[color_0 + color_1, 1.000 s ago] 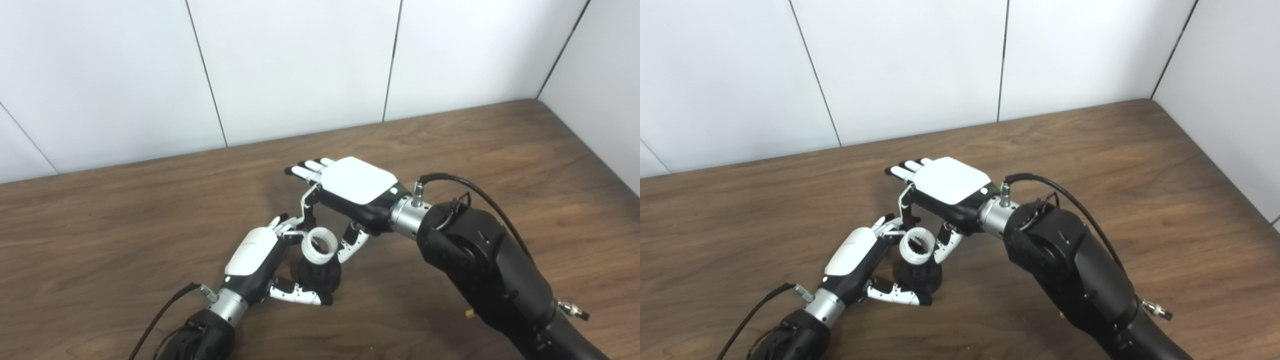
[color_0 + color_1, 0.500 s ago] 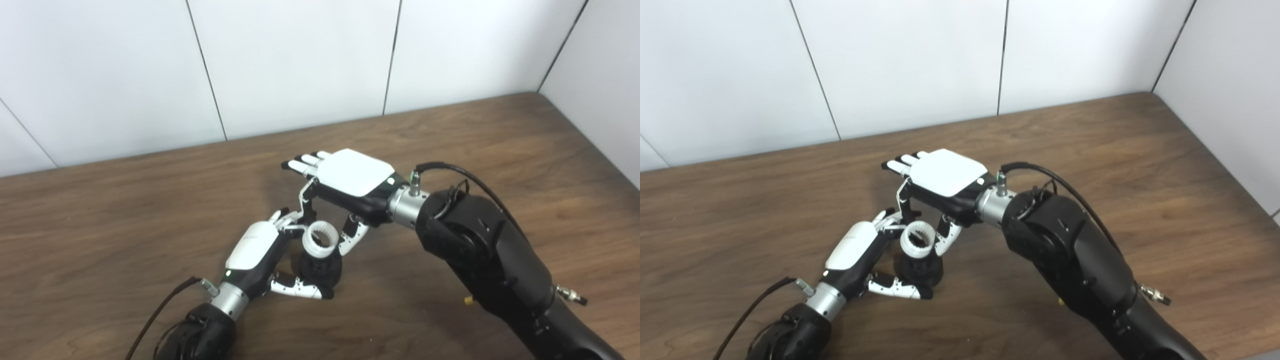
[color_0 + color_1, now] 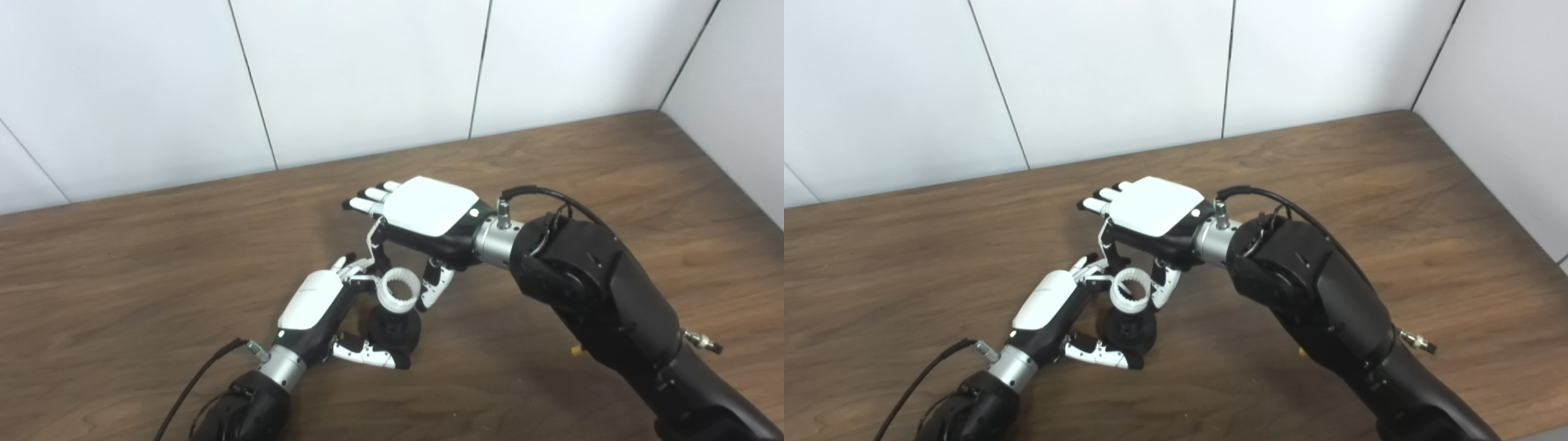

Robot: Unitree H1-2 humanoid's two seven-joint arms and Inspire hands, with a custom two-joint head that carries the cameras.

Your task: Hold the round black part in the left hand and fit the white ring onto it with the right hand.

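Note:
The round black part (image 3: pixel 395 331) stands on the wooden table (image 3: pixel 122 275) near the front centre. My left hand (image 3: pixel 315 309) wraps it, thumb along its front base and fingers behind. The white toothed ring (image 3: pixel 399 291) sits tilted at the top of the black part. My right hand (image 3: pixel 429 214) hovers palm down above it, pinching the ring between thumb and one bent finger while its other fingers stretch out flat toward the back left. Whether the ring is seated on the part cannot be told.
White wall panels (image 3: pixel 367 79) close off the table at the back and on the right. My bulky right forearm (image 3: pixel 588 288) crosses the front right. A black cable (image 3: pixel 196 383) trails from my left wrist.
The camera has shifted, moving the whole picture. My right hand has lifted the ring a little, and it now tilts more upright over the black part. My left hand keeps its hold.

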